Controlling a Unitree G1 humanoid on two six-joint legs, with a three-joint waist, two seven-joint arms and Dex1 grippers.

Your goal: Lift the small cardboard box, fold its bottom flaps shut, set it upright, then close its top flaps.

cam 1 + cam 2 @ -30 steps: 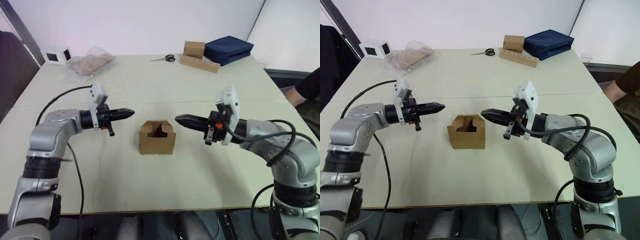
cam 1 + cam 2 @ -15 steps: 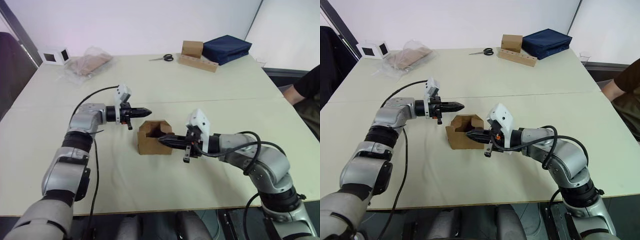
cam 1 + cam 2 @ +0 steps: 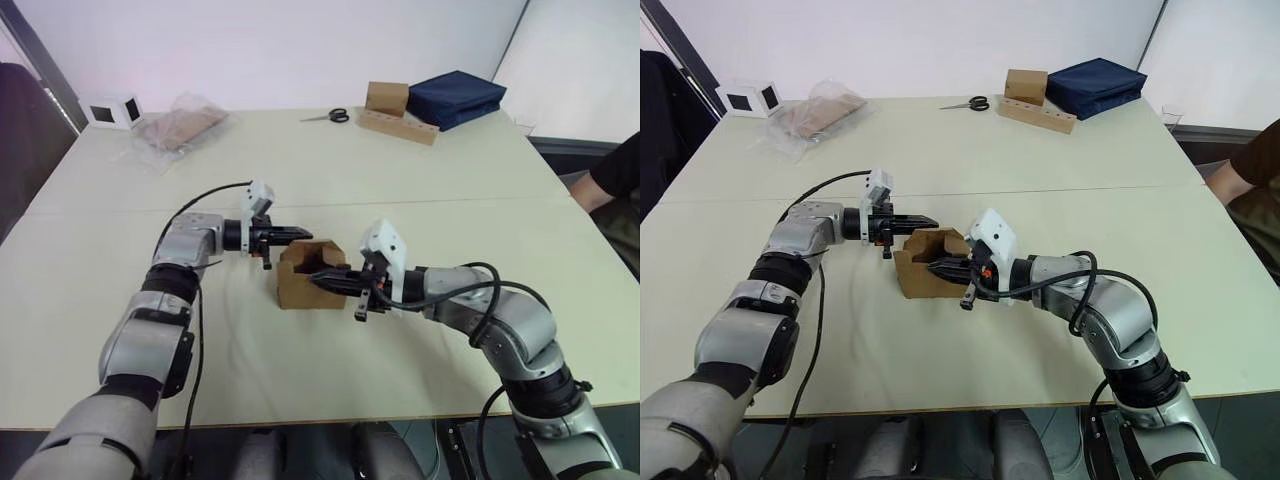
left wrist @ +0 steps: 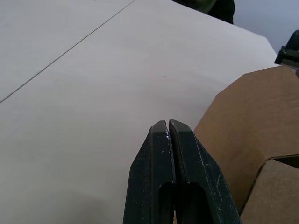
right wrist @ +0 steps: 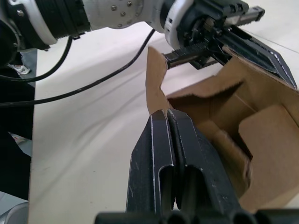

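The small cardboard box [image 3: 308, 283] stands on the table [image 3: 300, 370] with its top open and its flaps up. My left gripper [image 3: 304, 233] is shut, and its tips sit at the box's upper rear edge on the left side, beside a raised flap [image 4: 247, 112]. From the right, my right gripper [image 3: 319, 280] is also shut, with its tips reaching over the box's rim into the open top [image 5: 219, 116]. Neither gripper holds anything. The right wrist view also shows the left gripper's fingers [image 5: 261, 51] lying along the far wall.
At the back of the table are a white cube with black squares [image 3: 112, 110], a plastic bag of cardboard [image 3: 180, 125], scissors [image 3: 328, 117], a tan cube on a perforated strip [image 3: 398, 112] and a navy bag [image 3: 455, 98]. A person's arm [image 3: 612, 175] shows at the right edge.
Both arms have closed in on the box from either side; the right gripper's tips now reach over its rim and the left gripper touches its rear edge. The box has stayed put.
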